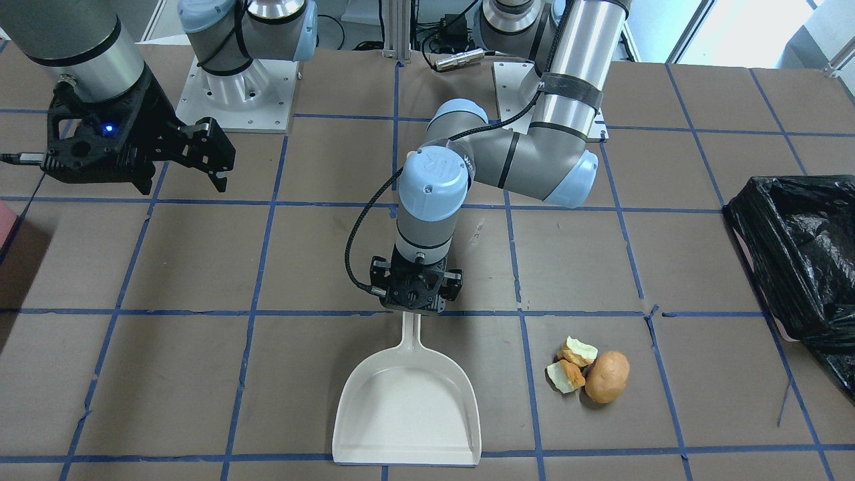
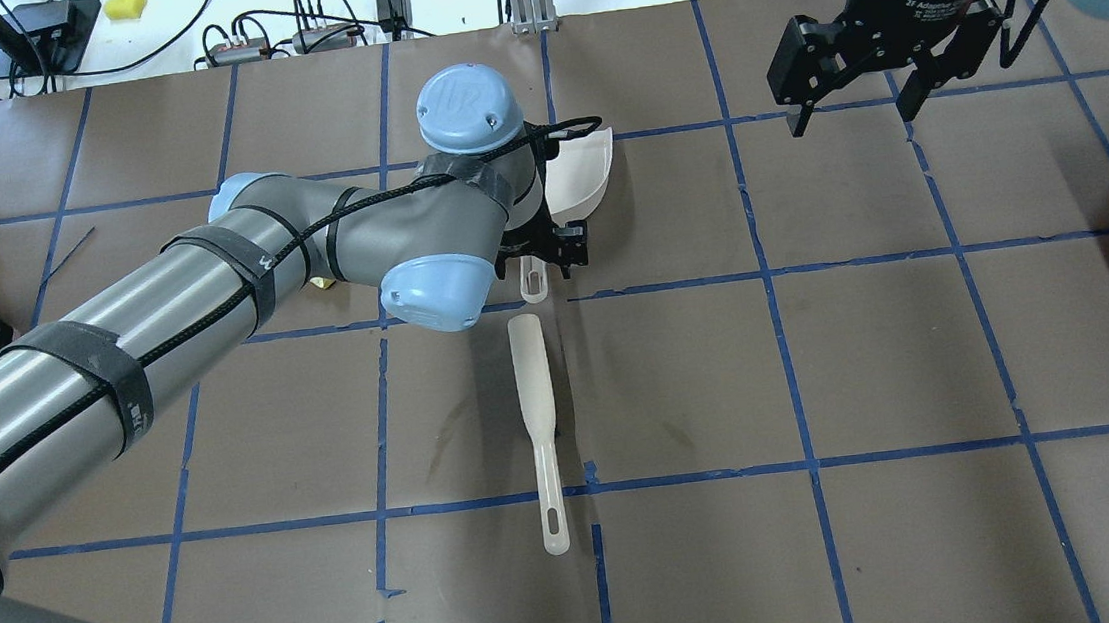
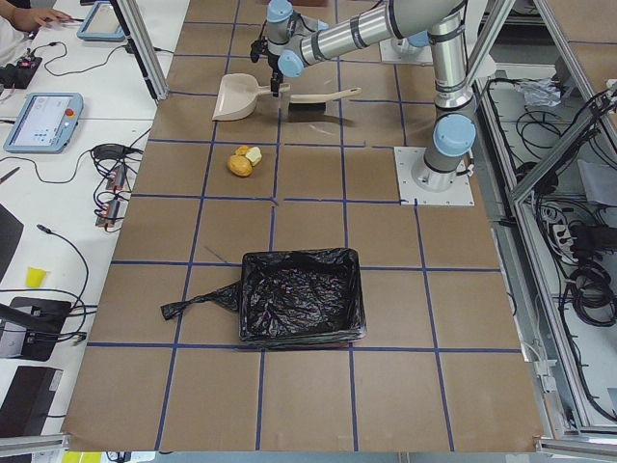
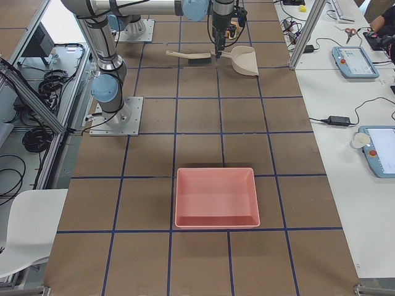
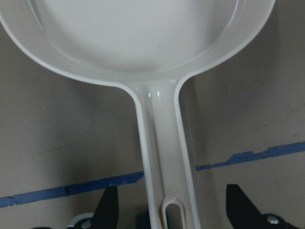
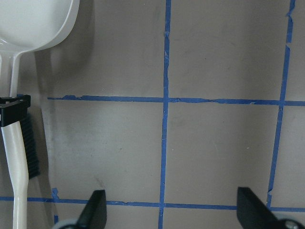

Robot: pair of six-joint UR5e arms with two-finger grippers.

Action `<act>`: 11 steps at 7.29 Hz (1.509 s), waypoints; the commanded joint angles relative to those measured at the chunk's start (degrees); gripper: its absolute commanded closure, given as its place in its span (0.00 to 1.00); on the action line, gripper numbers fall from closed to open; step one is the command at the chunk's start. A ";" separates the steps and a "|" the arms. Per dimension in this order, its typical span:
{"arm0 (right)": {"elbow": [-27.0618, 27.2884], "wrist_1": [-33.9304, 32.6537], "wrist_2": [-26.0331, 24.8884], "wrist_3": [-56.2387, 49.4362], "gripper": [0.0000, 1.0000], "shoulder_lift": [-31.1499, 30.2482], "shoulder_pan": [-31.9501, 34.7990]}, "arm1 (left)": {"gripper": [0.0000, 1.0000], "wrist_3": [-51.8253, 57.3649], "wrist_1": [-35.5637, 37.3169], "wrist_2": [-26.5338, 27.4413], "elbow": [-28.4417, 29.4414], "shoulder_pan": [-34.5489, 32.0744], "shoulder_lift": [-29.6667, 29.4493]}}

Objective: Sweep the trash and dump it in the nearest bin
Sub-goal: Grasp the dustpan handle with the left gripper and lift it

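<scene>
Brown paper covers the table [image 1: 200, 374], crossed by blue tape lines [image 1: 254, 314]. White benches [image 4: 333, 92] with tablets [image 4: 355, 60] and cables stand along its far side.

The left gripper [image 1: 417, 304] hangs low over the dustpan [image 1: 407, 407] handle, its fingers [image 5: 107, 210] spread on either side of it, not touching. The trash [image 1: 591, 371] lies to this gripper's left and farther from the base, beside the pan. The bin [image 1: 755, 227] is well beyond the trash, further left. A brush [image 2: 533, 384] lies just on the dustpan's base side.

The right gripper [image 2: 849, 115] hovers well to the right, fingers apart, holding nothing.
</scene>
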 commanded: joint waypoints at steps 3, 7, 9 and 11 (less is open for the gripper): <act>0.00 0.03 -0.01 0.03 0.04 -0.03 0.09 | 0.40 -0.50 -0.49 0.02 -0.15 -0.01 -0.02; 0.00 0.03 -0.09 -0.05 0.04 0.05 0.00 | 0.84 -0.50 -0.58 -0.15 0.54 -0.01 0.94; 0.00 0.03 -0.09 -0.05 0.04 0.14 0.09 | 0.92 -0.41 -2.49 -0.86 1.42 0.60 2.25; 0.09 0.03 0.08 0.03 0.04 -0.12 0.09 | 0.97 2.73 -11.68 -0.16 3.61 5.06 6.90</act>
